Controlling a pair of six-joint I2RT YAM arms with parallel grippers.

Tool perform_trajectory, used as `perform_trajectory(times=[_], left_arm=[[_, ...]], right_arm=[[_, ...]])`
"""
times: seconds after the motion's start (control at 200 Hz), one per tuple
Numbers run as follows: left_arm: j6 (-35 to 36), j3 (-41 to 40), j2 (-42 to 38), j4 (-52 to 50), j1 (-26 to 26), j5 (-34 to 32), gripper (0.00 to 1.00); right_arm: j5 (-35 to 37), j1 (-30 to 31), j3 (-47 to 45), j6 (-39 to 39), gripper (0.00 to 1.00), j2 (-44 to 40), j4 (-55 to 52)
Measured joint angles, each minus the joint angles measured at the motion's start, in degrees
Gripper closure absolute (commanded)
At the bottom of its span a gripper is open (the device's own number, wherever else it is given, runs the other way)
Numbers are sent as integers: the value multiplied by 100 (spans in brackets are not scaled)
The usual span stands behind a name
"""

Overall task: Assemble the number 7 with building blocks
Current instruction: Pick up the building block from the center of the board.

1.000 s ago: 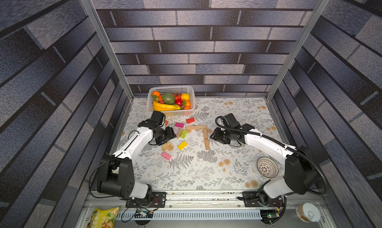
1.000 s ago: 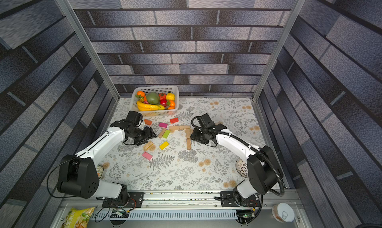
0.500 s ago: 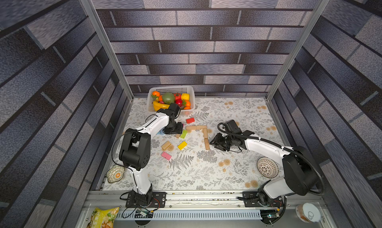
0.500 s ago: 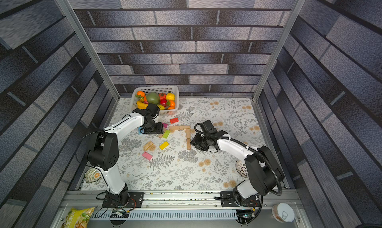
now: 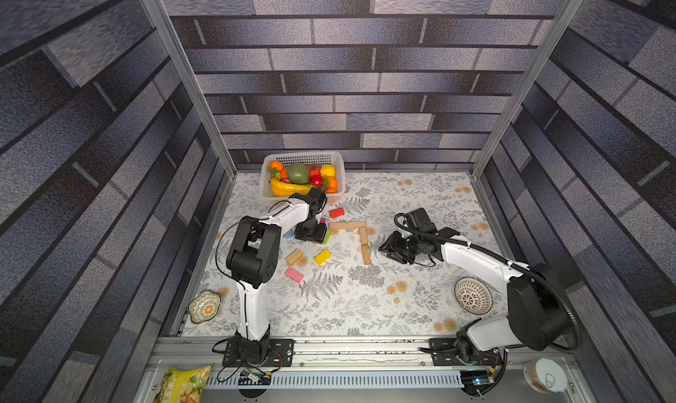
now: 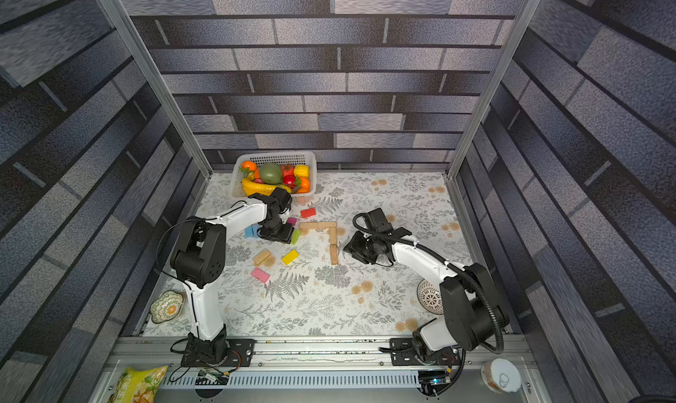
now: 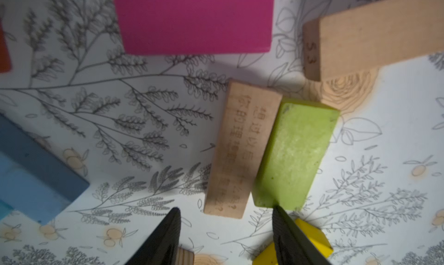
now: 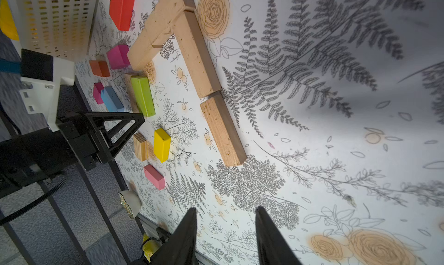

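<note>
The number 7 point(image 5: 360, 233) lies mid-table as tan building blocks: a short bar point(image 8: 158, 28) and a longer stem point(image 8: 223, 131). My left gripper point(image 5: 311, 233) hangs over loose blocks left of the bar. In the left wrist view its jaws point(image 7: 225, 209) stand open and empty. Just beyond the tips lie an engraved tan block point(image 7: 240, 150) and, against it, a green block point(image 7: 295, 153). A magenta block point(image 7: 197, 18) lies farther off. My right gripper point(image 5: 389, 249) is right of the stem, open and empty point(image 8: 225, 209).
Red point(image 5: 336, 212), yellow point(image 5: 322, 257), pink point(image 5: 294, 275), blue point(image 5: 289, 234) and striped tan point(image 5: 294, 256) blocks lie around the left gripper. A white basket point(image 5: 338, 163) of toy fruit stands behind. A patterned dish point(image 5: 204, 306) sits front left, a woven bowl point(image 5: 473, 295) front right.
My left arm has lowered its elbow and swung the gripper right, over the green and tan blocks, with its jaws a little narrower. The right gripper has drawn slightly back from the stem.
</note>
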Motion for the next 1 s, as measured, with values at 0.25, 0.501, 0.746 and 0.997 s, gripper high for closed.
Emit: perform_trajectory(times=[0.25,0.501,0.746,0.997], left_arm=[[22,13,13,0,103,9,41],[85,-501,-422,293,192,107,27],[138,-879,-1307,520,221,238,27],[177,-1027,-1093,632,46,223,28]], right_arm=[[-20,-79,2,-52,58,0,-74],[-39,-81,2,-70,58,7,-87],[-79,-83,2,-68,58,90,-85],[-76,-83,2,-68,58,109,-83]])
